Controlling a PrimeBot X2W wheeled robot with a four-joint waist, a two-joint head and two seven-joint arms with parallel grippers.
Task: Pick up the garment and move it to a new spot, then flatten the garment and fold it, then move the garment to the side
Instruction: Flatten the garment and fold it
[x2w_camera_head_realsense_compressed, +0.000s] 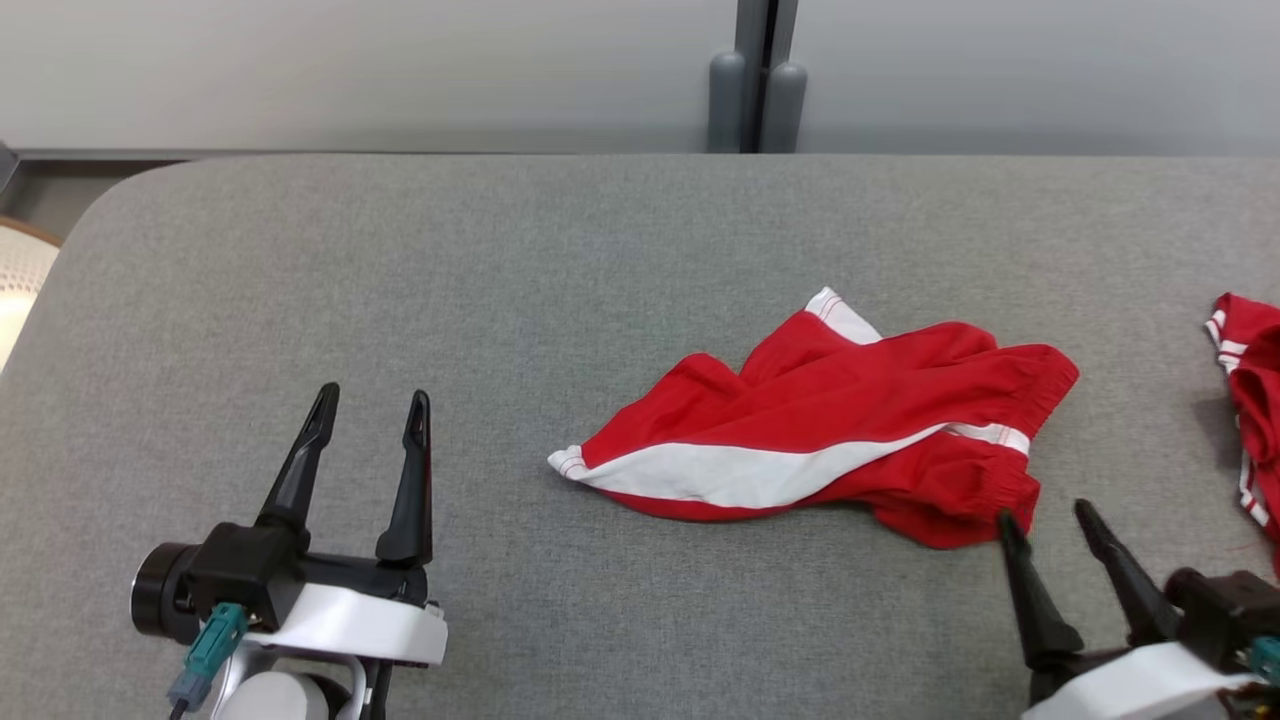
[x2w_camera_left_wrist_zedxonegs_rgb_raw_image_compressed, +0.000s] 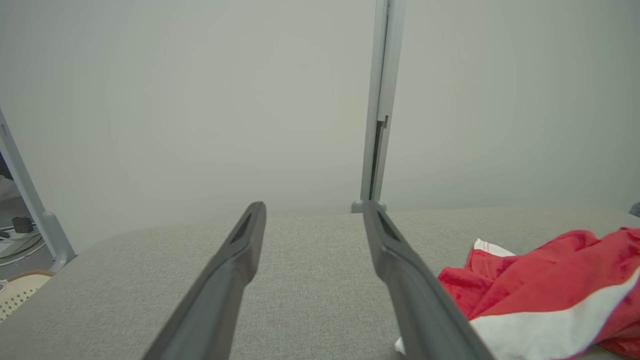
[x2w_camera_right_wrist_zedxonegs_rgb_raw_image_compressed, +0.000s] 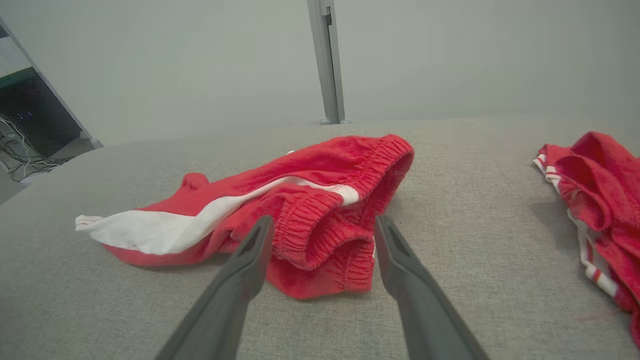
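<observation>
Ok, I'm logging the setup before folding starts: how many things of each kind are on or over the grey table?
Red and white garments: 2, the shorts in the middle and a second garment at the right edge.
Grippers: 2, the left gripper and the right gripper, both open, holding nothing.
Total: 4.
</observation>
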